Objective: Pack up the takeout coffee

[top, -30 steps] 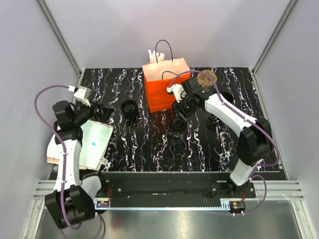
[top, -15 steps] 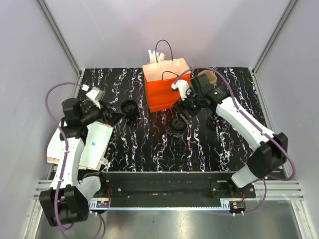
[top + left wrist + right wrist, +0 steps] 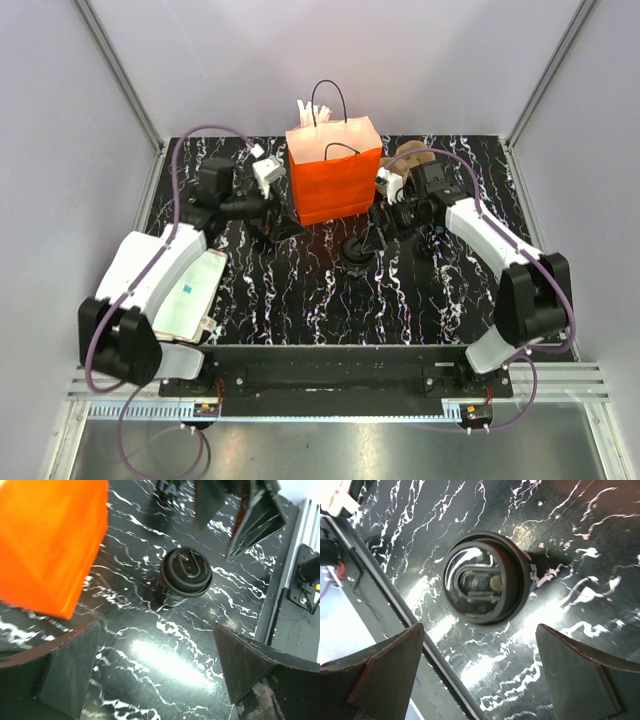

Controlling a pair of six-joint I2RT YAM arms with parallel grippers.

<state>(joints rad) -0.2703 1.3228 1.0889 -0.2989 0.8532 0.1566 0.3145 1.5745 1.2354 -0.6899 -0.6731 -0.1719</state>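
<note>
The takeout coffee (image 3: 356,251), a small black cup with a black sip lid, stands upright on the marble table in front of the orange paper bag (image 3: 335,175). My right gripper (image 3: 374,238) hovers just to its right, open and empty. In the right wrist view the lid (image 3: 482,582) lies ahead of the open gripper (image 3: 480,680). My left gripper (image 3: 288,227) is at the bag's lower left corner, open and empty. In the left wrist view the gripper (image 3: 160,680) faces the cup (image 3: 186,574), with the bag (image 3: 50,540) on the left.
White pieces stand behind the bag. A brown piece (image 3: 415,155) lies behind the right arm. Black pieces sit at the right (image 3: 425,246) (image 3: 453,195). A flat white pad (image 3: 190,290) lies at the left. The right gripper's fingers (image 3: 252,522) show beyond the cup.
My left arm has swung right from the table's left side to the bag's left corner and now covers the open black cup there. My right gripper has shifted slightly right, by the lidded cup.
</note>
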